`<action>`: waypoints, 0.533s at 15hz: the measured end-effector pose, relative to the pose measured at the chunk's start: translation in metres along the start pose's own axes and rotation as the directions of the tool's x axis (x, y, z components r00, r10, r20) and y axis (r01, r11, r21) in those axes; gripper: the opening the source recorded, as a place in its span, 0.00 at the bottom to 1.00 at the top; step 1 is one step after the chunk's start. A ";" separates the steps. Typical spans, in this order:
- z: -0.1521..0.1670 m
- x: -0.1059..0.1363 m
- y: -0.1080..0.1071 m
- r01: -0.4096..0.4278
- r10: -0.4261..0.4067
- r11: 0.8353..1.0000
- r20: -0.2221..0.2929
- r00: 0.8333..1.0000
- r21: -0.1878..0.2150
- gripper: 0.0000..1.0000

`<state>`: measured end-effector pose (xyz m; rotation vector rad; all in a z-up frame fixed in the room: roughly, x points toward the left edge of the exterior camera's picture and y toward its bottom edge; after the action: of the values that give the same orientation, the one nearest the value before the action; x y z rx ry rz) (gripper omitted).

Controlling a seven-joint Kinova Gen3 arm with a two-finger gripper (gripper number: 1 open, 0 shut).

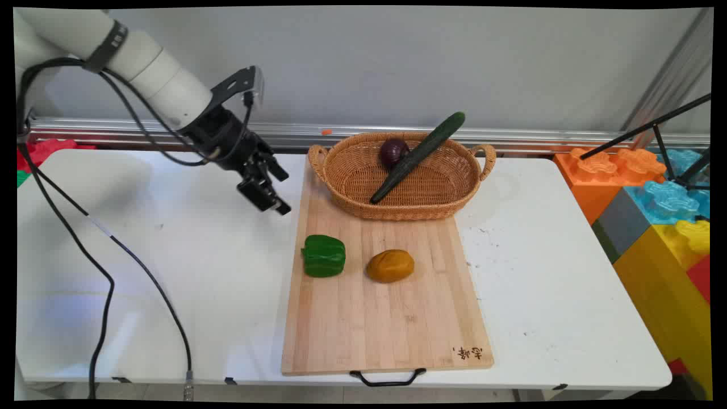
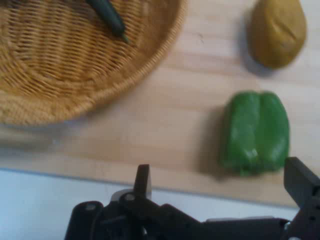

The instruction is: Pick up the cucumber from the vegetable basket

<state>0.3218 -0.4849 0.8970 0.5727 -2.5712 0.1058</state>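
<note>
Main view. Gripper (image 1: 271,196): black, two-fingered, carried in from the upper left of the frame, hanging above the white surface (image 1: 170,255) just off the left edge of the wooden cutting board (image 1: 386,318); nothing held. Green bell pepper (image 1: 324,255): lying on the board's left part, below and slightly right of the gripper in the frame, the nearest item to it. Yellow-brown rounded piece, possibly a potato (image 1: 390,265): just right of the pepper, apart from it. Wicker basket (image 1: 341,187): standing on the board's far end, centre of the frame; contains a dark purple onion (image 1: 393,151) and a cucumber (image 1: 420,154), the latter leaning diagonally with its upper end over the basket's far rim.

Hand view. Gripper fingers (image 2: 143,181) stand wide apart, one at lower centre, the other at the lower right edge; empty. Pepper (image 2: 256,132): right of centre, just above the right finger, its lobes and long axis running top to bottom of the frame. Potato-like piece (image 2: 277,31): upper right. Basket wall (image 2: 75,100): upper left, with the cucumber's tip (image 2: 107,15) inside.
</note>
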 end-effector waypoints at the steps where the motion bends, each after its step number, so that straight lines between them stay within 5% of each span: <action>1: 0.003 0.003 -0.004 0.022 -0.021 1.000 -0.013 1.000 0.004 1.00; 8: 0.036 0.038 -0.028 0.171 -0.168 0.985 -0.119 0.979 0.013 1.00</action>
<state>0.2874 -0.5315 0.8828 0.7682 -2.3990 0.1071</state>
